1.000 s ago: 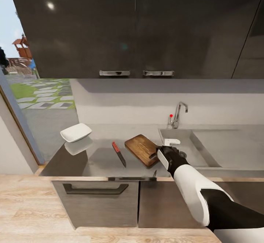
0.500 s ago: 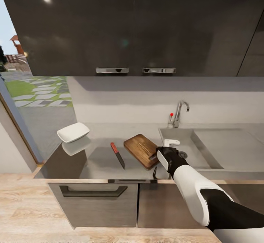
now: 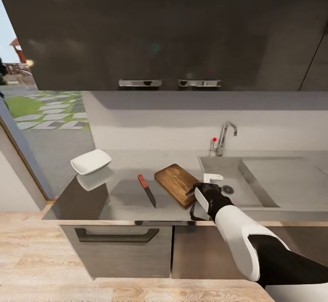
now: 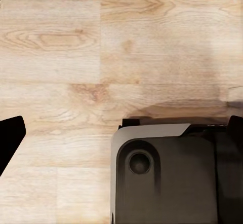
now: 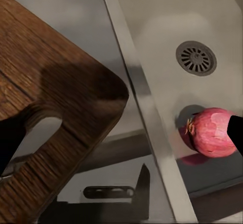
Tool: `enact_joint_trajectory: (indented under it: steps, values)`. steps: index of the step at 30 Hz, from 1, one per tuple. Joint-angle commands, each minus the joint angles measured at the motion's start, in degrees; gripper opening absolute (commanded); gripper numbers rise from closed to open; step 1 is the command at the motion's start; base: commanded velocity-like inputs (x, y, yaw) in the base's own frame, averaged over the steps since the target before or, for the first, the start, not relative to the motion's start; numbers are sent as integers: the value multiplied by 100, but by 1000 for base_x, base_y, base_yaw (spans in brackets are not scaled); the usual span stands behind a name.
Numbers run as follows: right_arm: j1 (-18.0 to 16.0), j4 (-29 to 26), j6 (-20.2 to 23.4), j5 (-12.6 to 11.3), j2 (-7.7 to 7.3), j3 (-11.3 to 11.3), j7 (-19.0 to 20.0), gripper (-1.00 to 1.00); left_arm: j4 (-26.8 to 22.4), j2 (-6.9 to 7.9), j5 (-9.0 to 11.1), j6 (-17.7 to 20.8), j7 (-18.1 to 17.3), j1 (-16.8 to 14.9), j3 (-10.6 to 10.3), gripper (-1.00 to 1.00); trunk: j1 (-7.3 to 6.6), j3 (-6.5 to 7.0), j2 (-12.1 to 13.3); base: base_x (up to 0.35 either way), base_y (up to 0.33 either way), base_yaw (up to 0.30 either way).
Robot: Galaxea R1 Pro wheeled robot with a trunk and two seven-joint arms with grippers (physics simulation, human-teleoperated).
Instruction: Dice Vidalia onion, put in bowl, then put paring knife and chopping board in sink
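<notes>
Right gripper (image 3: 197,196) sits at the chopping board (image 3: 176,184) end nearest the sink (image 3: 255,179), jaw opening can't tell, onion (image 5: 211,132) in the basin near the drain; risk is nudging the board on the reach.

on the countertop (image 3: 123,199) i see the bowl (image 3: 91,161) far left, paring knife (image 3: 147,191) between it and the chopping board (image 3: 175,183); sink (image 3: 255,181) right, onion (image 5: 211,132) inside.
</notes>
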Motion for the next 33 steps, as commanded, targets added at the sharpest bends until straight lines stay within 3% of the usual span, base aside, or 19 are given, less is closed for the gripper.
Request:
enact_joint_trajectory:
  steps: [1, 33]
  values:
    - [-4, -10, 28, 14, 7, -32, -11, 100, -1, 0, 5, -12, 2, -2, 3, 100, 3, -21, -13, 0, 121, 0]
    - [-4, 0, 20, 13, 8, -32, -2, 100, 0, 0, 5, -11, 3, -2, 3, 100, 3, -315, -13, 0, 41, 0]
